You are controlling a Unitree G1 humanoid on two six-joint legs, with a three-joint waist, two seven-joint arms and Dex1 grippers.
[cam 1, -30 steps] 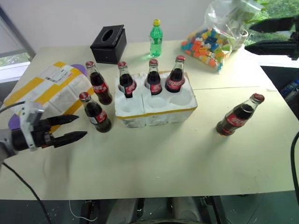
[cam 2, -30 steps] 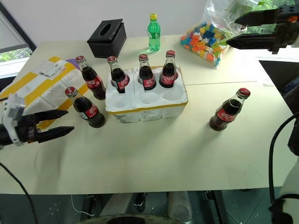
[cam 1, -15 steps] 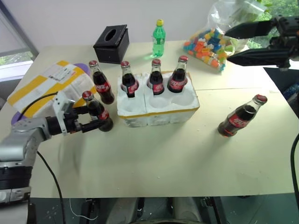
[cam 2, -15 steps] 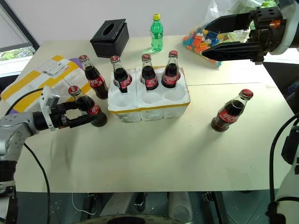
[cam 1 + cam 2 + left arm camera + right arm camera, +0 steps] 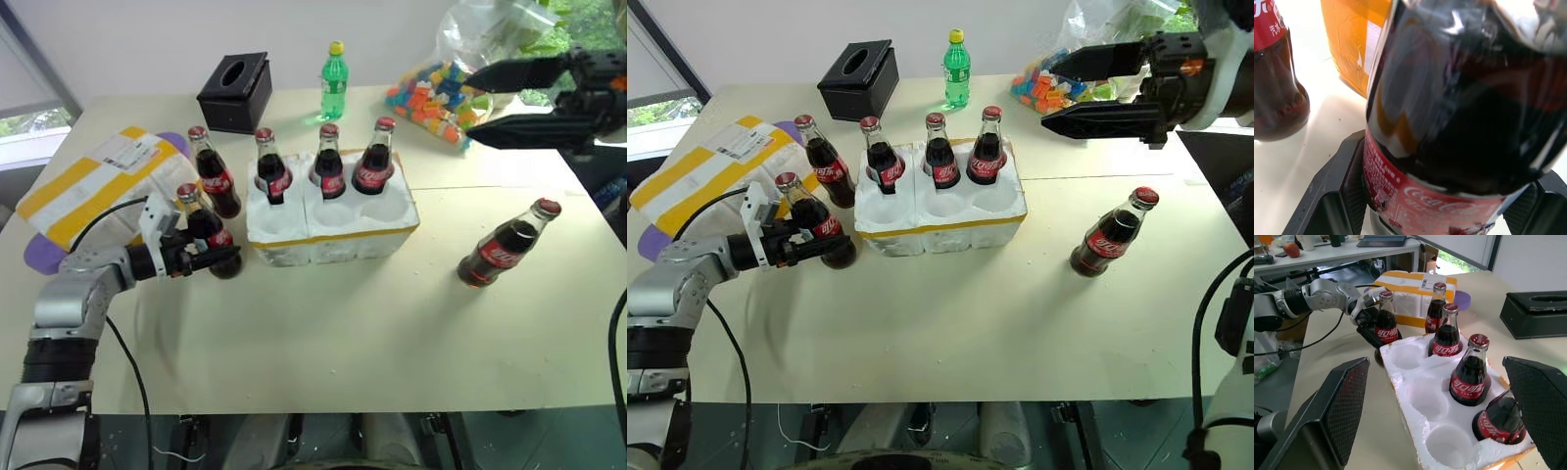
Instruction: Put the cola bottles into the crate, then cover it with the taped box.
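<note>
Six cola bottles stand about the pale surface (image 5: pixel 323 323). Three of them sit upright in the back row of wells of the crate (image 5: pixel 333 220), which rests in the middle; its three front wells hold nothing. A fourth bottle (image 5: pixel 214 172) stands upright on the surface just left of the crate, and a fifth bottle (image 5: pixel 505 245) stands well apart to the right, leaning in the head views. The sixth bottle (image 5: pixel 204 227) is upright near the crate's front left corner, and the left gripper (image 5: pixel 206 262) has its jaws on either side of its lower body; the left wrist view shows the black pads against the glass at the red label, so the jaws grip this bottle, whose base still looks to be on the surface.

The taped box (image 5: pixel 98 181) lies at the left edge, behind the left arm. The right gripper (image 5: pixel 1087 93) hangs high above the right rear of the surface, jaws spread wide and holding nothing.

At the back are a black tissue box (image 5: pixel 233 90), a green plastic bottle (image 5: pixel 333 80) and a clear bag of coloured blocks (image 5: pixel 441 83).
</note>
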